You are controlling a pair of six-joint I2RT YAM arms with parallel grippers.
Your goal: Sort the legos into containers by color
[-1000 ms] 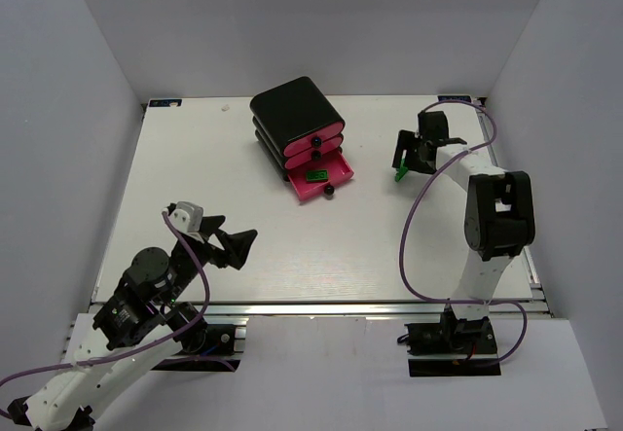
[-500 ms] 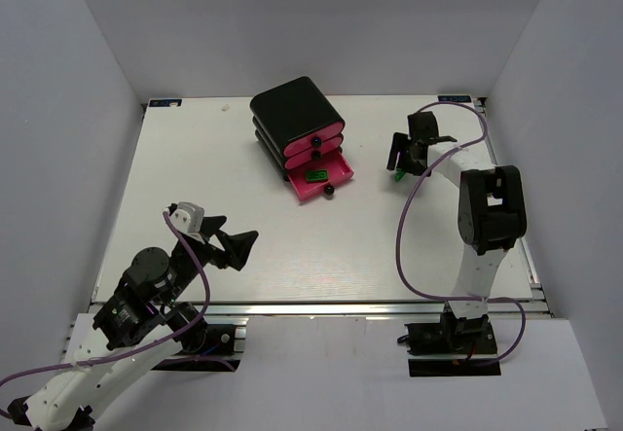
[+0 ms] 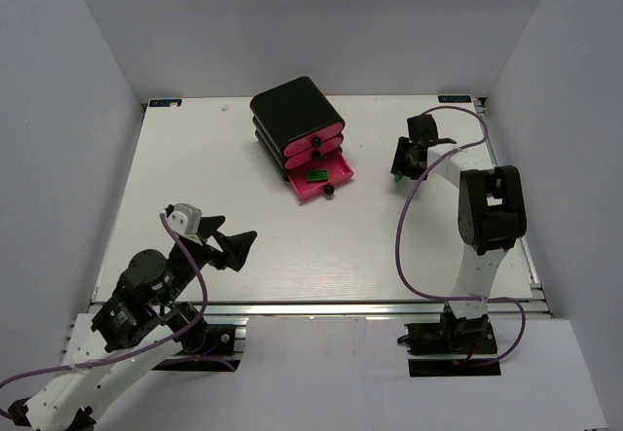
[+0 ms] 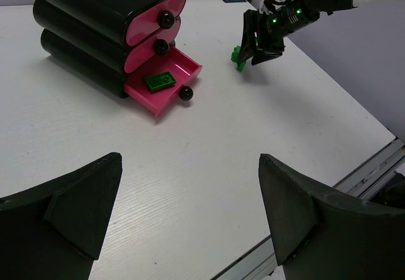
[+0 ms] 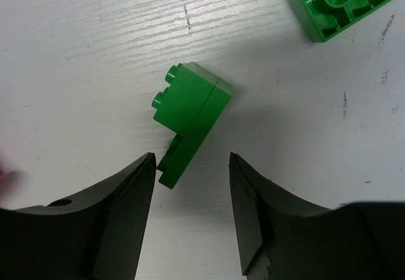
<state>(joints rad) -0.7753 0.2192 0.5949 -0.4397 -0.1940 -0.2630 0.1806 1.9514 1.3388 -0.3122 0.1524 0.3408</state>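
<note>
Our right end effector [image 5: 192,165] was down at the counter [image 3: 195,178] near its far right side, with its two fingers apart and standing one on each side of a small green brick [image 5: 190,112]. In the right wrist view the brick lay tilted between them. Its lower corner came very close to the left finger [image 5: 126,217], and a clear strip of counter showed between the brick and the right finger, so we judged that nothing was clamped. A second green brick [image 5: 338,2] lay studs-down just beyond, at the upper right edge of that view and apart from the first. From above, the right end effector [image 3: 399,168] was well to the right of the black cabinet [image 3: 297,110]. The cabinet's bottom drawer [image 4: 161,106] was pulled out, with a flat green piece [image 4: 159,80] lying inside it, and the two upper drawers [image 4: 149,30] were closed. Our left end effector [image 4: 190,166] hung above the near left part of the counter with its fingers spread wide, holding and touching nothing, well apart from the cabinet and the bricks.
</note>
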